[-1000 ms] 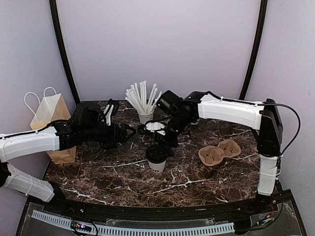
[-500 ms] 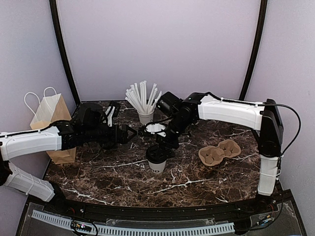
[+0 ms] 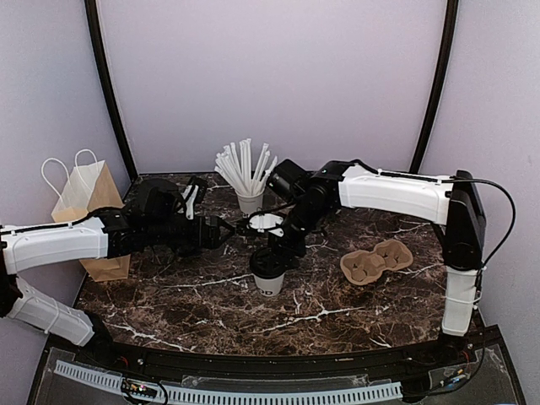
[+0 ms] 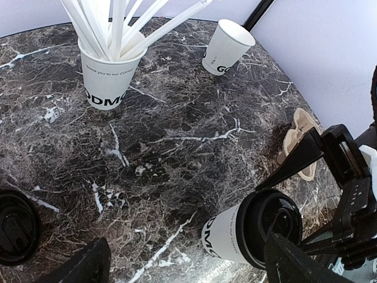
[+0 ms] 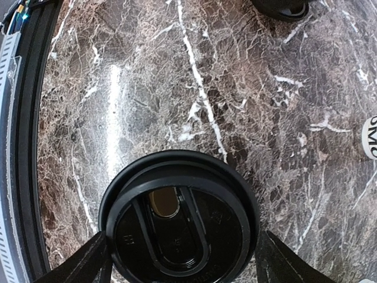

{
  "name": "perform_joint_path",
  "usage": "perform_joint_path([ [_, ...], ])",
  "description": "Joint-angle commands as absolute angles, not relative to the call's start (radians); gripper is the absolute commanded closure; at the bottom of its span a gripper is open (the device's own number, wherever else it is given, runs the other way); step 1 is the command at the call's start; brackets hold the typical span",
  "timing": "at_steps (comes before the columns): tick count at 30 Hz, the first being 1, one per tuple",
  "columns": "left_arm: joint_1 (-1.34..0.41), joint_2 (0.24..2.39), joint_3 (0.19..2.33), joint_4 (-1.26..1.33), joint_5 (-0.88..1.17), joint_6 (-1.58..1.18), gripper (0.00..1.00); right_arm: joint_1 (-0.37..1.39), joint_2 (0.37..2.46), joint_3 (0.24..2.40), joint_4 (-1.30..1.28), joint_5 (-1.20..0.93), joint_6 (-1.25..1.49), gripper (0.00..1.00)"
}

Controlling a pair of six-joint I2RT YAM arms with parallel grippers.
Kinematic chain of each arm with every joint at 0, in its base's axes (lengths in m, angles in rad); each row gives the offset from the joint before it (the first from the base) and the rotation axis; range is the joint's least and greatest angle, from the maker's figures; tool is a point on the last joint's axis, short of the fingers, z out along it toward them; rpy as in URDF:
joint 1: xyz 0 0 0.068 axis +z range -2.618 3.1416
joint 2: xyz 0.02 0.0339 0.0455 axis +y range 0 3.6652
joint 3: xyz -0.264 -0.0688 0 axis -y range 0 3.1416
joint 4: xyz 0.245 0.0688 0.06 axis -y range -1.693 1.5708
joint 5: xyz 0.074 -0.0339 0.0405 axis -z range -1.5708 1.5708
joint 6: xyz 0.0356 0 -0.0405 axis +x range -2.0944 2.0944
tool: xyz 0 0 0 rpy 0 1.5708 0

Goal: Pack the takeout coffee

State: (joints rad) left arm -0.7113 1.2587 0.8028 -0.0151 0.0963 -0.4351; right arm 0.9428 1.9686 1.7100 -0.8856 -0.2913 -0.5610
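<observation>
Now the coffee (image 4: pixel 224 239) stands between the right gripper's (image 5: pixel 181 259) spread jaws, seemingly untouched; the left gripper (image 4: pixel 188 268) gapes empty nearby. Light, crushable paper: pinch gently beneath the lid (image 5: pixel 179 221).

Lilac booth, dark marble surface

On my feed, plain pale lilac walls (image 3: pixel 278 76) close in the back and both sides, and a straight black pole (image 3: pixel 105 80) rises at each end of the back wall. The surface (image 3: pixel 354 316) is dark brown marble veined in white. The light is soft and even, with a pale sheen (image 5: pixel 112 88) on the stone. A white slotted rail (image 3: pixel 278 395) runs along the near edge.
</observation>
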Motion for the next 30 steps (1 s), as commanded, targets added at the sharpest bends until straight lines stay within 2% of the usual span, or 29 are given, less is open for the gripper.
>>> perform_joint_path([
  [1, -0.71, 1.257, 0.806, -0.003, 0.101, -0.438, 0.07, 0.946, 1.96, 1.71, -0.877, -0.24, -0.536, 0.21],
  [6, -0.71, 1.256, 0.815, -0.005, 0.101, -0.432, 0.07, 0.884, 1.904, 1.667, -0.875, -0.238, -0.528, 0.2],
  [21, -0.709, 1.281, 0.82, -0.003, 0.111, -0.416, 0.07, 0.535, 1.772, 1.566, -0.852, -0.253, -0.49, 0.22],
  [25, -0.709, 1.29, 0.826, -0.003, 0.114, -0.417, 0.07, 0.55, 1.721, 1.547, -0.849, -0.317, -0.509, 0.17],
  [30, -0.709, 1.296, 0.838, -0.008, 0.101, -0.409, 0.07, 0.697, 1.699, 1.529, -0.844, -0.309, -0.571, 0.07],
])
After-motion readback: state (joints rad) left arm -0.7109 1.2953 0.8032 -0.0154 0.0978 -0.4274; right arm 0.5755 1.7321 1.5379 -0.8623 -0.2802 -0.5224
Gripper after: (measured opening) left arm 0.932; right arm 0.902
